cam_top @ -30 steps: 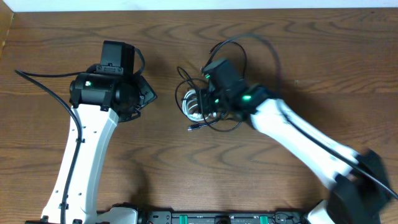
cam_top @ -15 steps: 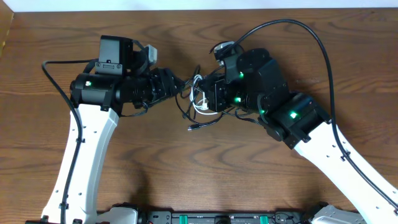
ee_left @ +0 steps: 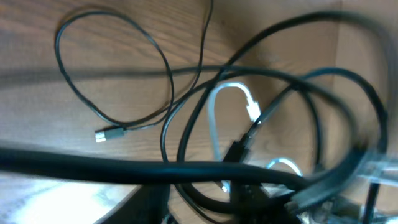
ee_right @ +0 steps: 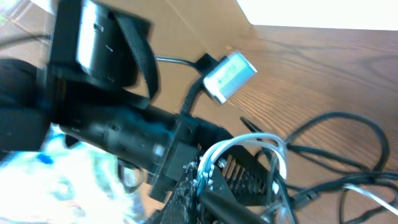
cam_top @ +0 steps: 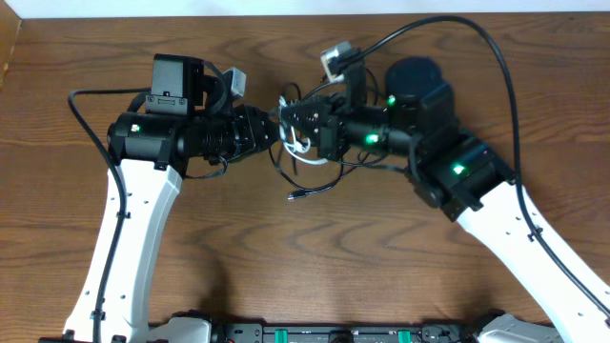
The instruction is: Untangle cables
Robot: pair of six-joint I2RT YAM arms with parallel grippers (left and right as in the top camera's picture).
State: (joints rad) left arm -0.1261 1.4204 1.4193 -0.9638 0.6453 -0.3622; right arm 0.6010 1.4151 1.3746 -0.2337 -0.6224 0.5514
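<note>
The cables [cam_top: 310, 170] lie in a tangle at the table's middle, between my two grippers. The white cable [cam_top: 299, 149] loops inside the black ones, and a black plug end [cam_top: 295, 195] trails out in front. My right gripper [cam_top: 294, 122] is shut on strands of the white cable [ee_right: 252, 146], pinched between its fingers [ee_right: 202, 169]. My left gripper [cam_top: 271, 133] faces it from the left, very close. In the left wrist view its dark fingers [ee_left: 202, 202] stand apart with black cable crossing between them, above the white cable [ee_left: 214, 109] and a thin black loop [ee_left: 112, 68].
Thick black arm cables [cam_top: 81, 114] arc over the table behind the right arm [cam_top: 496, 67] and left of the left arm. One runs blurred across the left wrist view [ee_left: 124, 167]. A small grey camera [cam_top: 335, 59] sits on the right gripper.
The left gripper swung right to the tangle. The right arm turned, brought its gripper left and up to meet it, and pulled the white cable and black loops along.
</note>
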